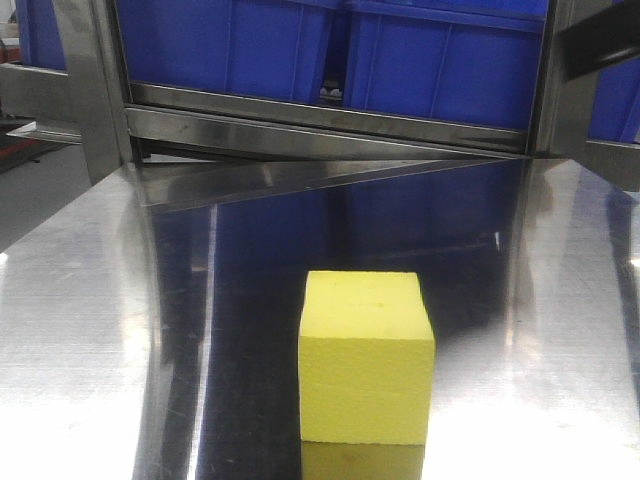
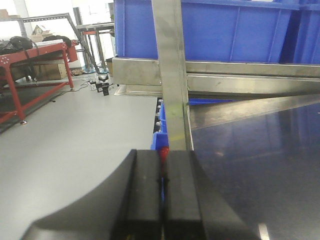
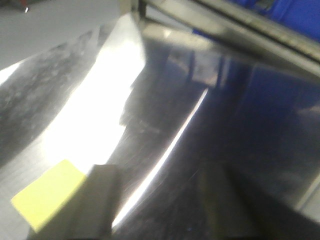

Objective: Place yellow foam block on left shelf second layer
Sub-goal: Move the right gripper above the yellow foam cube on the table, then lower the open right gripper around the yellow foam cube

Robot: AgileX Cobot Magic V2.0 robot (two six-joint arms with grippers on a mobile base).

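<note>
Front-facing view: the yellow foam block [image 1: 366, 355] is set on the table [image 1: 80, 330]. Well above the table the right gripper [image 3: 156, 175] is spread; the left gripper [image 2: 162, 157] is pressed together.

a shiny steel table [image 1: 90, 330] — the yellow foam block [image 1: 366, 360] sits upright on it, near its front edge.

The block [image 1: 366, 355] is plain pale lemon yellow, with a dimmer yellow reflection beneath it. The bins [image 1: 240, 45] behind are saturated blue. The table [image 1: 80, 330] is silver-grey steel with fine scratches, mirroring dark blue down its middle and glaring white at the sides. The left gripper [image 2: 162, 155] is matte black; the right gripper [image 3: 159, 172] shows as blurred dark grey. The floor [image 2: 75, 130] is light grey, the bench [image 2: 30, 54] red.
</note>
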